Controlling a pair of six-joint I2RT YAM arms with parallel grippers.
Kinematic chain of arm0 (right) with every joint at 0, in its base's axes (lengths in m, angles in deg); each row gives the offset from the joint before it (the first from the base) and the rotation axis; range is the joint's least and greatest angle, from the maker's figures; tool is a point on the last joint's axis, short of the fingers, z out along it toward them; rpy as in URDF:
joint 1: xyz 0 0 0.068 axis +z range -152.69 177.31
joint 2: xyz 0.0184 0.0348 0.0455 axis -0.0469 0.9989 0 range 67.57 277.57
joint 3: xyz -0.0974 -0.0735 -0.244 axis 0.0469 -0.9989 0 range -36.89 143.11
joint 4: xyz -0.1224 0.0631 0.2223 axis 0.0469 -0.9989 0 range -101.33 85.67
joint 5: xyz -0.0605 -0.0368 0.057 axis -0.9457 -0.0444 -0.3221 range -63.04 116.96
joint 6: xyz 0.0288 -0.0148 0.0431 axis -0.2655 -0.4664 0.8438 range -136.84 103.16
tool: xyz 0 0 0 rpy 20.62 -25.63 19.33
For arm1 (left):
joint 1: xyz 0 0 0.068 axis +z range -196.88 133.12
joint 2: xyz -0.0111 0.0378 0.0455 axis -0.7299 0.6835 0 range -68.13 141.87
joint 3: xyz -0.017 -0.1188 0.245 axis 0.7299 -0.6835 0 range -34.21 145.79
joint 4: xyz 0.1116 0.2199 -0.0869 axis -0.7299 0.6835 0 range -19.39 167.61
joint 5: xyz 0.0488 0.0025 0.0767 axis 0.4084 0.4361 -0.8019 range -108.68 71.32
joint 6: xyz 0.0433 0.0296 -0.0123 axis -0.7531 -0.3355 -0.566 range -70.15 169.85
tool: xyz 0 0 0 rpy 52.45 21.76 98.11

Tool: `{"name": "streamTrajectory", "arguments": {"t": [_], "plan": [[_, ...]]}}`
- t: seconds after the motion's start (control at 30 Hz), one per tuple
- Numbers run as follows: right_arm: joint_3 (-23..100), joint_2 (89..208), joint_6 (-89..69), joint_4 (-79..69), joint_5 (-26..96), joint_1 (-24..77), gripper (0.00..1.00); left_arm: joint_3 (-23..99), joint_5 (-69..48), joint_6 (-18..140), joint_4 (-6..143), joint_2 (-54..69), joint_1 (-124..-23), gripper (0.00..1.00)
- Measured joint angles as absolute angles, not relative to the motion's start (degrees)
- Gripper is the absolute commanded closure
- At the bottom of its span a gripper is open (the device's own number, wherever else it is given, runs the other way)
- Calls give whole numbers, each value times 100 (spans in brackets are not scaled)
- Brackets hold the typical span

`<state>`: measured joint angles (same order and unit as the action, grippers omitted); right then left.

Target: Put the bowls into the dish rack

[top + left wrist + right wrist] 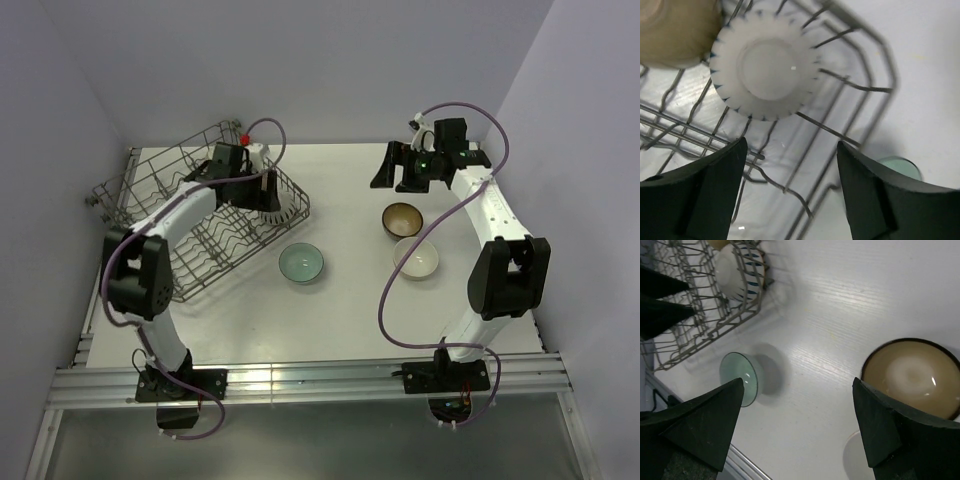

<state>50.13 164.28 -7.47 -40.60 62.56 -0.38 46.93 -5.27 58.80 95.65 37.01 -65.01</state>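
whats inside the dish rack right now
A white bowl with blue rim marks lies in a corner of the dish rack, a tan bowl beside it. Most of the tan bowl is cut off.

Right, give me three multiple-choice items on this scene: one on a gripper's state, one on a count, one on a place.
1. The right gripper is: A) open and empty B) shut on a bowl C) shut on nothing.
2. Bowls standing on the table outside the dish rack: A) one B) three C) five.
3. The white bowl with blue rim marks lies: A) on the table B) in the right gripper C) in the dish rack.

Answers:
1 A: its fingers stand wide apart with only table between them.
2 B: the green bowl, the brown bowl and the cream bowl.
3 C: the rack's wires run under and around it in the left wrist view.
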Motion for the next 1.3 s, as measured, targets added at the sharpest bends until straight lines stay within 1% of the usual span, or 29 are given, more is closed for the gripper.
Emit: {"name": "streamTrajectory", "arguments": {"t": [0.03, 0.07, 0.2, 0.33, 0.5, 0.63, 0.73, 0.77, 0.83, 0.87, 0.93, 0.97, 1.07, 1.13, 1.2, 1.23, 1.27, 1.3], "plan": [[5015, 16428, -817, -4134, 6181, -45, 4, 4671, -383, 5882, 9551, 3546, -6475, 10], [5022, 16428, -896, -4211, 6087, -49, 4, 4662, -173, 5873, 9534, 3305, -6409, 1], [5153, 16474, -1296, -4626, 5580, -80, 4, 4673, 476, 5924, 9420, 2317, -6014, 1], [5468, 16725, -1698, -5035, 4997, -124, 4, 4763, 766, 6029, 9307, 1662, -5524, 0], [5586, 17300, -2096, -5380, 4345, -325, 5, 4752, 1350, 6440, 9228, 1421, -4866, 1], [5645, 17765, -2236, -5544, 4020, -563, 10, 4431, 1914, 6824, 9127, 1408, -4272, 0], [5693, 18063, -2277, -5561, 3873, -659, 16, 4048, 2198, 7032, 9031, 1382, -3909, 0], [5693, 18152, -2284, -5561, 3845, -661, 21, 3930, 2264, 7058, 9029, 1364, -3806, 1], [5693, 18307, -2297, -5559, 3832, -657, 26, 3808, 2312, 7054, 9031, 1321, -3653, 1], [5693, 18371, -2295, -5553, 3823, -657, 31, 3799, 2329, 7038, 9049, 1299, -3596, 0], [5693, 18460, -2282, -5524, 3821, -650, 35, 3799, 2360, 6988, 9042, 1242, -3533, 1], [5693, 18500, -2286, -5498, 3821, -644, 40, 3799, 2375, 6936, 9049, 1203, -3505, 1], [5693, 18602, -2271, -5395, 3847, -644, 46, 3799, 2399, 6750, 9053, 1050, -3411, 0], [5693, 18661, -2262, -5327, 3862, -642, 47, 3801, 2384, 6538, 9064, 949, -3343, 1], [5693, 18709, -2247, -5273, 3865, -642, 52, 3812, 2345, 6381, 9114, 899, -3299, 1], [5693, 18731, -2247, -5247, 3862, -642, 56, 3819, 2334, 6295, 9154, 892, -3279, 2], [5693, 18753, -2240, -5209, 3862, -642, 62, 3825, 2327, 6243, 9180, 892, -3266, 3], [5693, 18779, -2236, -5163, 3865, -642, 65, 3830, 2323, 6188, 9213, 892, -3260, 3]]}}
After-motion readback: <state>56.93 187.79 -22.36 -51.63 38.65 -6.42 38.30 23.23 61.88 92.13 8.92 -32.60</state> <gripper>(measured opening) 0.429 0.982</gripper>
